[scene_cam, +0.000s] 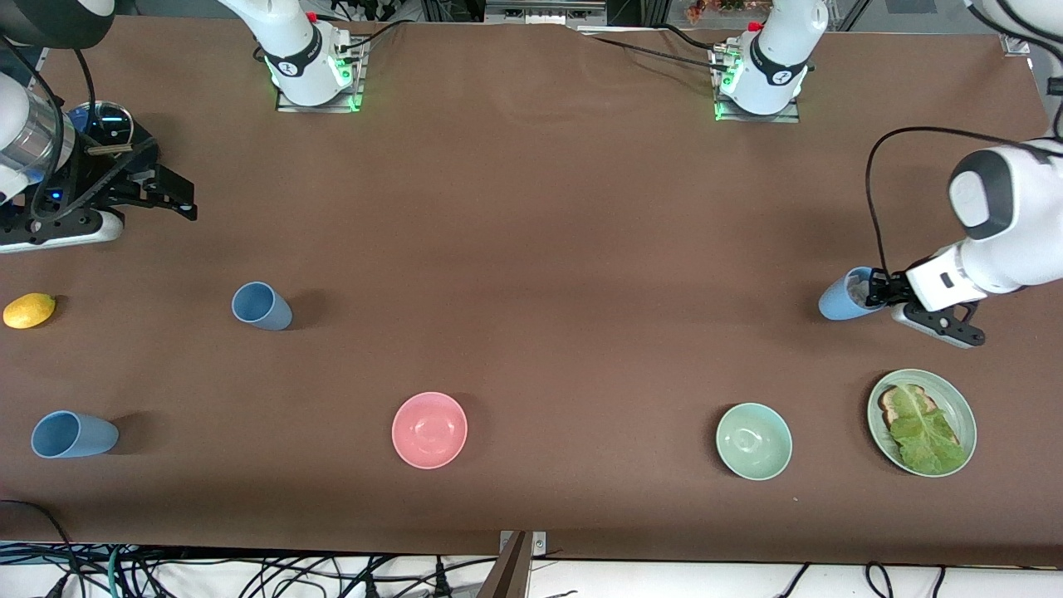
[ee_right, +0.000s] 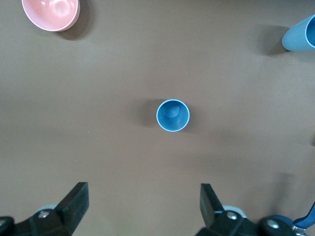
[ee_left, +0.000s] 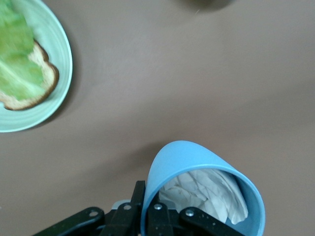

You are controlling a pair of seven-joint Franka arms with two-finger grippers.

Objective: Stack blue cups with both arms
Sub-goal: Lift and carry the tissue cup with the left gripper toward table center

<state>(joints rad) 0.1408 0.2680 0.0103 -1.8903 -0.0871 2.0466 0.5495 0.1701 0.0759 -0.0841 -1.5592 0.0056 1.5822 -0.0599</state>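
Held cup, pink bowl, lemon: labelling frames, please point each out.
Held cup (scene_cam: 839, 301), front view, outer wall.
Pink bowl (scene_cam: 429, 429), front view, inside floor.
Lemon (scene_cam: 29, 311), front view, middle of peel.

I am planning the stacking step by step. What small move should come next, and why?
Probably the left gripper, shut on the rim of a blue cup, should carry it toward the upright cup. The right gripper hangs open over that cup, and a third cup also stands unstacked.
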